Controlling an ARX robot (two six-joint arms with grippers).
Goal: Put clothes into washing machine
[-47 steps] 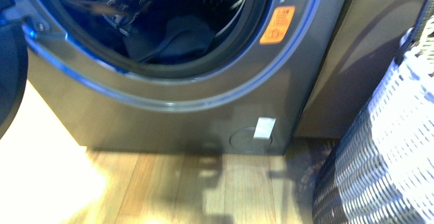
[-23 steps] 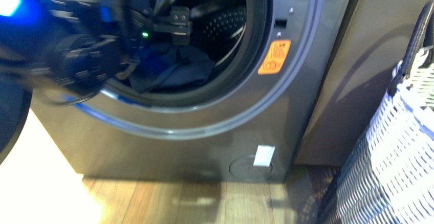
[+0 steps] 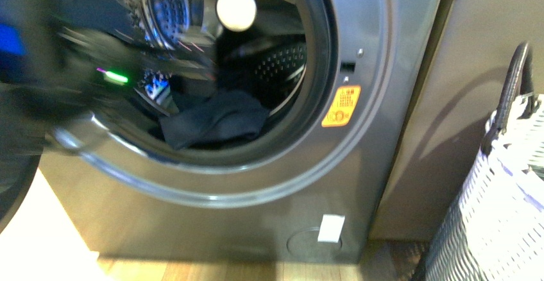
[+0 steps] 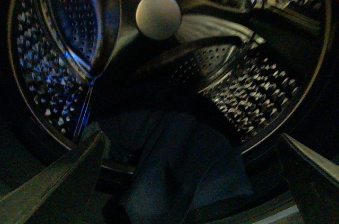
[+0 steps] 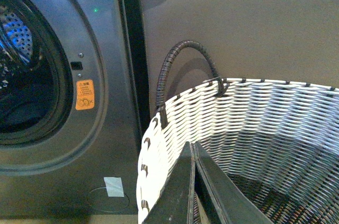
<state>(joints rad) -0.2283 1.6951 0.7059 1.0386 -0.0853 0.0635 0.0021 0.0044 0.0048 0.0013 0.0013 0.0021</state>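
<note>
Clothes (image 3: pixel 215 122) lie crumpled at the bottom of the washing machine (image 3: pixel 359 165) drum, long axis running across the mouth. My left gripper (image 4: pixel 190 181) hangs spread wide and empty above them; my right gripper (image 5: pixel 195 181) is pressed closed over the basket (image 5: pixel 254 118).

- An orange sticker (image 3: pixel 341 106) was seen on the washer (image 3: pixel 256 223) beside the porthole; a round symbol was made out, but its print was too small to be read.
- A white label (image 3: pixel 331 228) low on the front panel was shown blank.
</note>
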